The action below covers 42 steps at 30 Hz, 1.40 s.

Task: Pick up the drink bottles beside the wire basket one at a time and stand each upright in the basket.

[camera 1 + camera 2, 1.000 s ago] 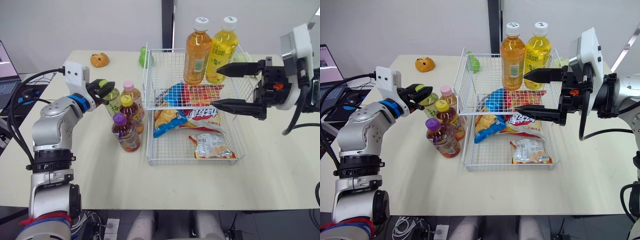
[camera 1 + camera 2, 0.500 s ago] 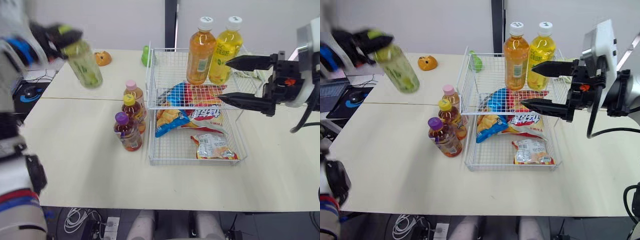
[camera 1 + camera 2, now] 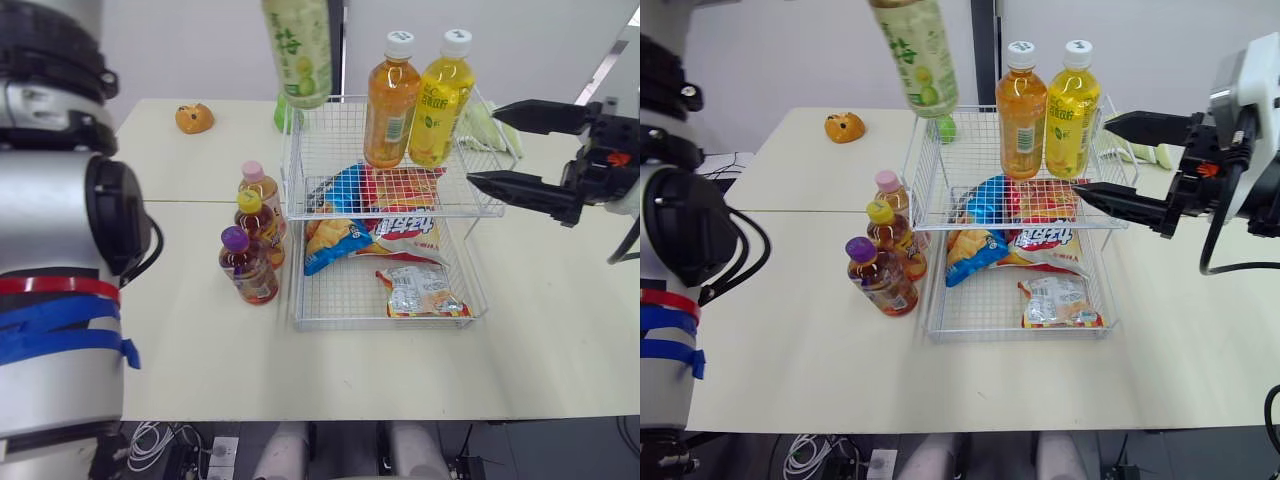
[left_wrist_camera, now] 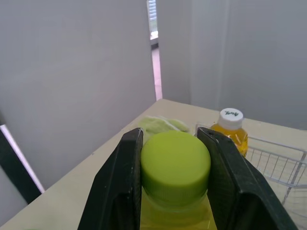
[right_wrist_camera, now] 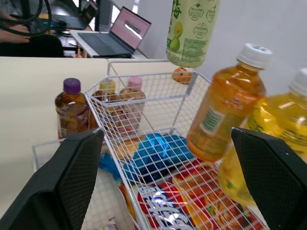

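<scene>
The green bottle (image 3: 298, 50) has risen off the table and hangs high above the far left corner of the wire basket (image 3: 293, 190), its cap clamped in the left gripper (image 4: 173, 140). The right gripper (image 3: 484, 144) gapes wide by the basket's right edge.

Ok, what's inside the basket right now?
The basket holds an orange bottle and a yellow bottle upright at the back, snack bags in the middle and a small packet in front. Anything under the bags is covered.
</scene>
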Motion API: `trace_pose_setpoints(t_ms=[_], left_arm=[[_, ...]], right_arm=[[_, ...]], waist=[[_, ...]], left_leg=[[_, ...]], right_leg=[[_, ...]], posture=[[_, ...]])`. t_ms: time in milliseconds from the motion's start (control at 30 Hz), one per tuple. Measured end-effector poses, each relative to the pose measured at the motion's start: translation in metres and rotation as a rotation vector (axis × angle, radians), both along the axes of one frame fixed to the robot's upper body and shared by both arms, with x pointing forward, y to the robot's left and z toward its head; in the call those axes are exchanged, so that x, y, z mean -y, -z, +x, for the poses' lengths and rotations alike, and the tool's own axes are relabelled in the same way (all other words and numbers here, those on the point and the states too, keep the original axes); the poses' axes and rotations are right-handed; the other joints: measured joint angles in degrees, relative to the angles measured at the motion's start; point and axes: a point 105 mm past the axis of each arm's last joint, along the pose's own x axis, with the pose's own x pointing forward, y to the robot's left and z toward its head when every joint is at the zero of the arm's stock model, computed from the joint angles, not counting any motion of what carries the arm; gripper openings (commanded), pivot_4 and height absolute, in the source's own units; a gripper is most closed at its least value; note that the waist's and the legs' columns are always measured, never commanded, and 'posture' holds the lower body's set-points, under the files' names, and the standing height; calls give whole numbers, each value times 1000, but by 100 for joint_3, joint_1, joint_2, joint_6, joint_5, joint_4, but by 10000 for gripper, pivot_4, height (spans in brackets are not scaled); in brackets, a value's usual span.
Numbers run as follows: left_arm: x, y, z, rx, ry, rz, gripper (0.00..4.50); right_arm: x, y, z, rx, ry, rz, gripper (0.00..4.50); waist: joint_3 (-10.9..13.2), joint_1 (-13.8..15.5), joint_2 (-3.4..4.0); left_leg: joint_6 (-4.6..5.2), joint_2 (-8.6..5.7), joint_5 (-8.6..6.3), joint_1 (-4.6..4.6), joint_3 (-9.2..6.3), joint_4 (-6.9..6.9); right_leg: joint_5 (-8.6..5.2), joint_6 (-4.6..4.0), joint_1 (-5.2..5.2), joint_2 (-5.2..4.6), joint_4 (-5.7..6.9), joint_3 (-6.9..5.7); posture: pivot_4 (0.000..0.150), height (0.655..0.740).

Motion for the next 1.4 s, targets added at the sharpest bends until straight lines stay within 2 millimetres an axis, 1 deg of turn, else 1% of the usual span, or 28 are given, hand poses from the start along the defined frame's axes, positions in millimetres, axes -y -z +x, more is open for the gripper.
trace_pose_setpoints(t_ms=[133, 267, 367, 500, 533, 700, 767, 800, 967, 1000, 1033, 1167, 1200, 1267, 1333, 1400], left_arm=[[18, 9, 5, 1, 42, 39, 13594], [29, 28, 14, -17, 51, 84, 13594], [32, 50, 26, -63, 35, 95, 13594], [32, 71, 38, -101, 3, 97, 13594], [32, 73, 40, -105, -5, 92, 13594], [30, 71, 43, -90, -25, 74, 13594], [29, 73, 43, -101, -24, 60, 21114], [29, 72, 43, -102, -21, 53, 23555], [28, 69, 37, -104, 38, 35, 39485], [26, 67, 35, -102, 48, 35, 42987], [23, 64, 33, -100, 56, 35, 44872], [0, 44, 17, -41, 73, 43, 44872], [-10, 36, 11, -14, 73, 35, 44872], [-31, 28, 0, 21, 61, 20, 44872], [-54, 31, -9, 28, 33, 8, 44872], [-70, 42, -16, 22, 8, 1, 44872]], right_arm=[[0, 0, -5, 6, 11, 2, 45000], [2, 3, -7, 0, 33, 10, 45000], [1, 3, -9, 4, 34, 17, 45000], [4, 2, -8, 11, 55, 24, 45000], [4, 2, -8, 12, 58, 24, 45000], [6, 0, -8, 21, 77, 20, 45000], [6, -1, -8, 22, 80, 17, 45000], [6, -1, -8, 22, 80, 16, 45000], [7, -2, -9, 24, 83, 15, 45000], [8, -2, -9, 25, 85, 15, 45000], [8, -3, -10, 27, 86, 17, 45000], [8, -4, -12, 19, 82, 19, 45000], [8, -3, -12, 17, 77, 20, 45000], [8, -2, -13, 11, 70, 19, 45000], [8, -1, -12, 5, 70, 17, 45000], [7, 1, -13, 5, 56, 10, 45000]], waist=[[3, -50, 5], [3, -29, 5], [4, -19, 5], [5, -18, 4], [5, -17, 4], [5, -12, 4], [5, -12, 4], [5, -12, 4], [5, -11, 4], [5, -13, 4], [5, -18, 4], [5, -45, 5], [4, -46, 6], [3, -55, 9], [2, -59, 12], [1, -49, 12]], left_leg=[[0, 1, 0, 1, 4, 1], [1, -1, 0, 0, 3, 4], [1, -2, 0, 0, 3, 4], [1, -2, 0, -1, 3, 4], [1, -2, 0, -1, 3, 4], [1, -2, 0, -1, 3, 4], [1, -2, 0, -1, 3, 4], [1, -2, 0, -1, 3, 4], [1, -2, 0, -1, 3, 5], [1, -2, 0, 0, 4, 5], [1, -1, 0, -1, 4, 5], [0, 1, 0, 0, 2, 3], [0, 2, 0, 0, -1, 2], [0, 3, 0, 4, -9, 1], [0, 4, 0, 9, -17, 1], [0, 5, 0, 10, -23, 6]], right_leg=[[0, 0, -1, 0, 3, 3], [0, 0, 0, -2, 3, 4], [0, 0, 0, -1, 3, 4], [0, 0, -1, -1, 3, 4], [0, 0, -1, -2, 3, 4], [0, 0, -1, -2, 3, 4], [0, 0, -1, -2, 3, 3], [0, 0, -1, -2, 3, 3], [0, 0, 1, -2, 4, 3], [0, 0, 0, -2, 4, 3], [0, 0, 0, -1, 4, 4], [0, 0, -2, 0, 4, 4], [0, 0, -1, 0, 4, 6], [0, 0, -1, 1, 5, 13], [0, 0, 0, 3, 9, 19], [1, -1, 3, 4, 9, 18]], posture=[[1500, 7400], [1500, 7400], [1500, 7400], [1500, 7400], [1500, 7400], [1500, 7400], [1500, 7400], [1500, 7400], [1500, 7400], [1500, 7400], [1500, 7400], [1500, 7400], [1500, 7400], [1500, 7400], [1500, 7400], [1500, 7400]])
